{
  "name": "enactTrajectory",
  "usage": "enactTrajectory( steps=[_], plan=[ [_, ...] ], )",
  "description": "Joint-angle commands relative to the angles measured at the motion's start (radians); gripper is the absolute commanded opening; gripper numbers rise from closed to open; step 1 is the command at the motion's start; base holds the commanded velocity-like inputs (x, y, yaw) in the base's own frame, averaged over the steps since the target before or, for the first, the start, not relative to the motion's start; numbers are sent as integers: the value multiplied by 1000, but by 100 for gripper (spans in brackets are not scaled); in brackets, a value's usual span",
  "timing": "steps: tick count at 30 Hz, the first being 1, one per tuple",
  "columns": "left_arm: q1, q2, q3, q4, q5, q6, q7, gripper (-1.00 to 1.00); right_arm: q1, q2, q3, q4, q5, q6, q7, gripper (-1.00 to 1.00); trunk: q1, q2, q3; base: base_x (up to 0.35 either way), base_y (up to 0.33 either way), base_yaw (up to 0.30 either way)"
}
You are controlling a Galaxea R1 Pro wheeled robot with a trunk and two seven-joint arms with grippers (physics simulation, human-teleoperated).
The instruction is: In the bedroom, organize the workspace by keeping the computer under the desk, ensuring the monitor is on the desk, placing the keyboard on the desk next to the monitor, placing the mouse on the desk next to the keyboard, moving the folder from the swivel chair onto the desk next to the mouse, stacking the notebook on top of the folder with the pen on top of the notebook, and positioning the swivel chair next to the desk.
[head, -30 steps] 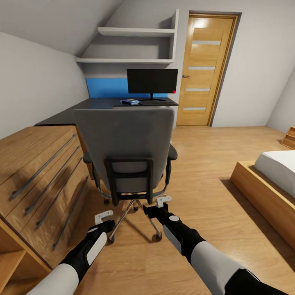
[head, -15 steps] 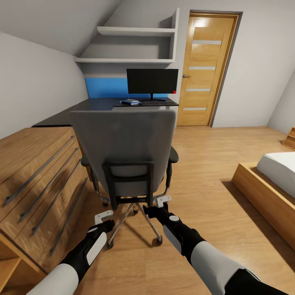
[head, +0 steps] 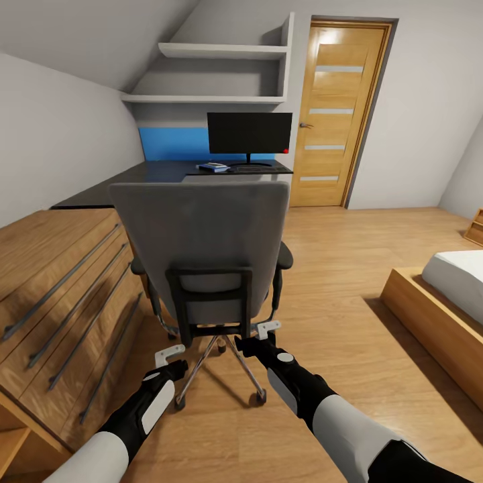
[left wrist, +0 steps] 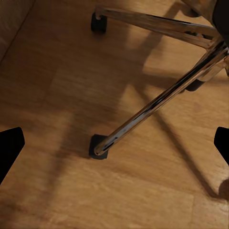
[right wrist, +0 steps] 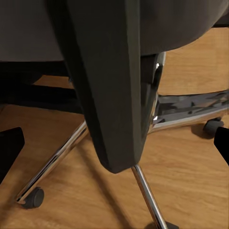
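Clearly the swivel chair (head: 204,251) rolls easily on casters, so with both pincers, left (head: 169,355) and right (head: 261,332), spread wide and empty, I'd grip its stiff black back frame (head: 209,302).

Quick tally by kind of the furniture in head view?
swivel chair: 1
desk: 1
wooden chest: 1
bed: 1
wall shelves: 2
Total: 6

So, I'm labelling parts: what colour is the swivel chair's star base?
Shiny chrome silver with black casters; the swivel chair base shows best in the left wrist view.
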Motion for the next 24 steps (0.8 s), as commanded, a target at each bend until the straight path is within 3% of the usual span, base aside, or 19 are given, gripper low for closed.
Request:
enactTrajectory(
  steps=[1, 9, 24],
  plan=[
    [0, 1, -5, -2, 7, 3, 8, 100, -1, -1, 6, 0, -10, -1, -2, 100, 0, 0, -1, 38, 0, 0],
    [0, 1, -5, -2, 7, 1, 8, 100, -1, -1, 6, -1, -10, -2, -2, 100, 0, 0, -1, 151, 0, 0],
    [0, 1, -5, -1, 10, 0, 9, 100, -1, -4, 5, -5, -9, -3, -2, 100, 0, 0, -1, 282, -1, 0]
  ],
)
